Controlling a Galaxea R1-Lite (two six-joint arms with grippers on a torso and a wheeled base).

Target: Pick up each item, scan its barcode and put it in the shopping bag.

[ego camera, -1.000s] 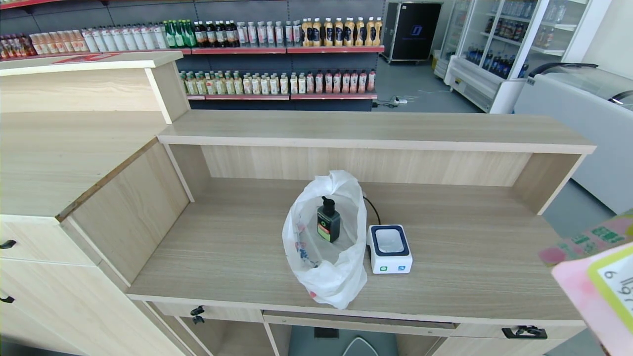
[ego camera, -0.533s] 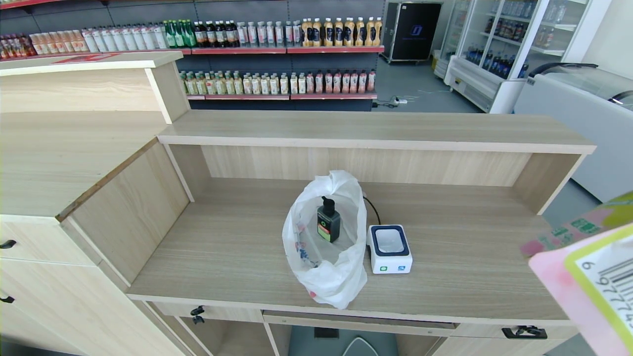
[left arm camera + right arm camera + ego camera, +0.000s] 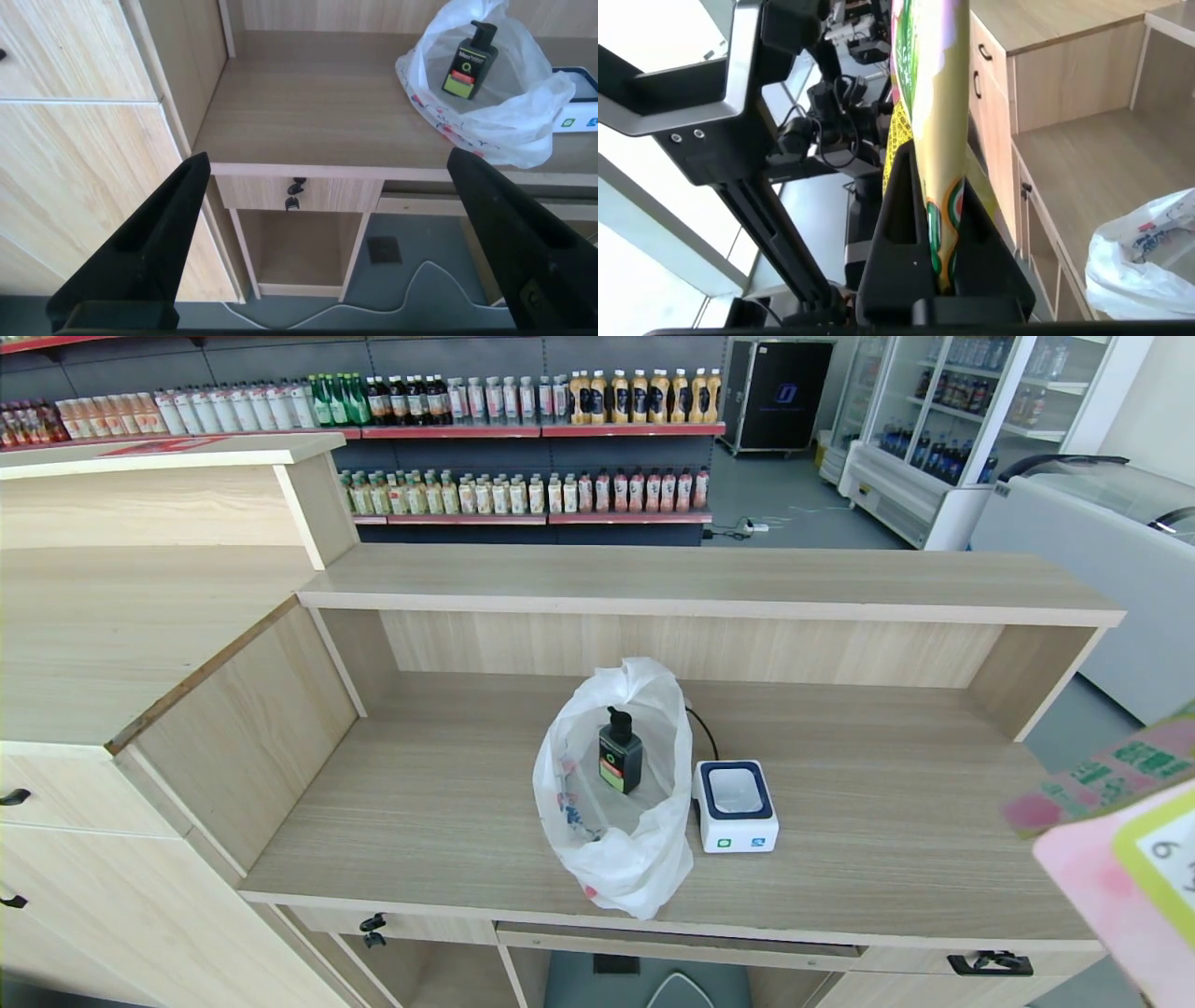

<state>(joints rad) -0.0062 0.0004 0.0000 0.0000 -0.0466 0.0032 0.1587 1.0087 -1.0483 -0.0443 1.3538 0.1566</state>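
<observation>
Head view. I see the shopping bag (image 3: 616, 803), white and thin, standing open on the wooden counter (image 3: 887, 821) near its front edge. Inside it a dark pump bottle (image 3: 620, 758) stands upright with a green and red label facing me. Just beside the bag, on the robot's right, lies the white barcode scanner (image 3: 735, 805), window up, touching or almost touching the bag's skin; I cannot tell which. A black cable (image 3: 702, 728) runs from behind the scanner toward the back panel. At the right edge a pink packet (image 3: 1120, 859) is held in the air beyond the counter's right end, well apart from the scanner, with a green-bordered white barcode label turned toward the camera. Shelves of drink bottles (image 3: 523, 401) line the far wall.

Left wrist view. The left gripper (image 3: 327, 243) hangs in front of the counter's near edge, to the left of the bag, its two dark fingers (image 3: 140, 252) spread wide with nothing between them. A drawer front with a key (image 3: 294, 191) sits under the counter.

Right wrist view. The right gripper (image 3: 938, 252) pinches the packet at its lower edge, and the packet stands upright above the fingers.
</observation>
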